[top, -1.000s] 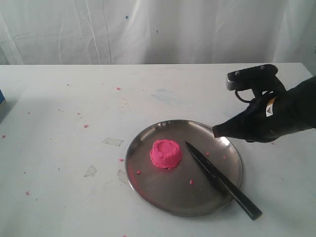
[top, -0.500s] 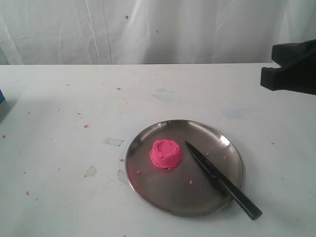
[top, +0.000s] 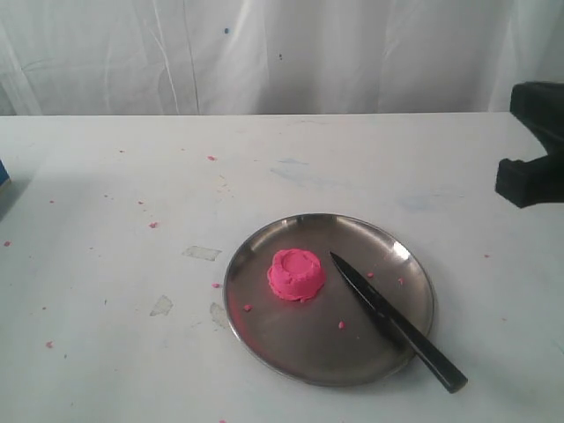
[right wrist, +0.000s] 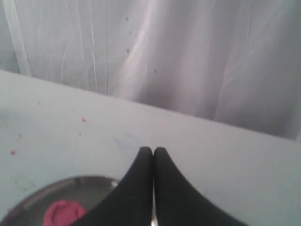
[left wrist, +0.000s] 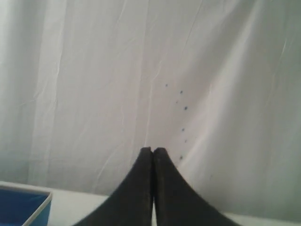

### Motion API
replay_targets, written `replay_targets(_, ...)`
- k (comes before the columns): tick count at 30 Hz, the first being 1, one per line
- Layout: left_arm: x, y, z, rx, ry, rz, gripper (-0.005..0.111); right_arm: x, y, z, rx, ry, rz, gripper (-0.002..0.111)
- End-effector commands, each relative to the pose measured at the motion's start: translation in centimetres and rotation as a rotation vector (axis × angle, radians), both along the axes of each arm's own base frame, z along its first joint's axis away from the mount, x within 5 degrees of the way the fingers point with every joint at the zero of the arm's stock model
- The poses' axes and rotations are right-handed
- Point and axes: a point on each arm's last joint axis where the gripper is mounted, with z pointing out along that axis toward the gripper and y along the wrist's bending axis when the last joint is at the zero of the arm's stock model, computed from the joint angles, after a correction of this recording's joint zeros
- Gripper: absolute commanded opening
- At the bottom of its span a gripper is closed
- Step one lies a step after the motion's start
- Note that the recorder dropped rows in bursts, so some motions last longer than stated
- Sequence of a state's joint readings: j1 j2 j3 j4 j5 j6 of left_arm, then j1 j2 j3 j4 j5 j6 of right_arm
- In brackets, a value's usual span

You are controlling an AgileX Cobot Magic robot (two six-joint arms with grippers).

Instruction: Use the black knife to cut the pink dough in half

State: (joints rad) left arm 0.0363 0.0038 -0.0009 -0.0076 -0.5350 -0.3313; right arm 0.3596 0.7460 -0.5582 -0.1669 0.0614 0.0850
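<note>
A round steel plate sits on the white surface, a little toward 4 o'clock from its middle. Tiny pink crumbs are scattered over the surface, mostly toward 9 and 10 o'clock of the plate, with a few on the plate itself. A white curtain hangs along the far edge at 12 o'clock. A blue box stands at the surface's 9 o'clock edge.

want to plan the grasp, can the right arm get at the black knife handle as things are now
Probably yes. The black knife lies uncovered, blade on the steel plate, handle sticking out over the rim toward the right arm's side. The pink dough sits apart from it. The right gripper is shut and would need opening.
</note>
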Motion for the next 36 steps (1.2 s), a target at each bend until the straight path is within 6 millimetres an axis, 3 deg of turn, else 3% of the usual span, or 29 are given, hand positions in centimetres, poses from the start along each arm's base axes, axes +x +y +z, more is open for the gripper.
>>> replay_targets(1,1.0,0.3,-2.3,-0.016,0.277,0.034,0.0,0.0,-0.5,-2.7,-0.191,0.223,-0.024,0.0)
replay_targets(3,1.0,1.1,-1.5,-0.205,0.175,0.056,0.0,0.2,-0.6,-3.3,-0.236,0.233,-0.023,0.0)
replay_targets(6,0.6,1.3,1.4,-0.177,-0.013,0.083,0.0,0.7,-0.5,-3.9,-0.277,0.253,-0.02,0.0)
replay_targets(9,0.5,0.0,7.1,0.179,-0.112,0.077,0.0,1.9,0.1,-4.6,-0.278,0.259,-0.002,0.0)
replay_targets(11,1.2,-0.8,8.7,0.366,-0.109,0.062,0.0,2.8,0.7,-4.8,-0.262,0.226,0.018,0.0)
replay_targets(14,3.4,-2.0,9.3,0.615,-0.026,0.011,0.0,4.4,1.5,-5.8,-0.239,0.225,0.038,0.0)
replay_targets(17,6.6,-3.0,7.7,0.767,0.15,-0.082,0.0,5.5,2.0,-7.5,-0.221,0.305,0.032,0.0)
replay_targets(21,10.0,-4.8,4.5,0.808,0.343,-0.256,0.0,6.4,2.4,-8.9,-0.16,0.389,0.008,0.0)
replay_targets(31,14.3,-12.9,-2.0,0.914,0.482,-0.704,0.0,7.0,2.0,-7.9,-0.147,0.551,-0.094,0.0)
replay_targets(33,15.4,-13.8,-3.0,0.909,0.547,-0.73,0.0,7.1,2.0,-8.1,-0.164,0.585,-0.106,0.0)
replay_targets(36,17.7,-14.2,-4.6,0.735,0.838,-0.69,0.0,7.6,1.9,-8.9,-0.23,0.684,-0.125,0.0)
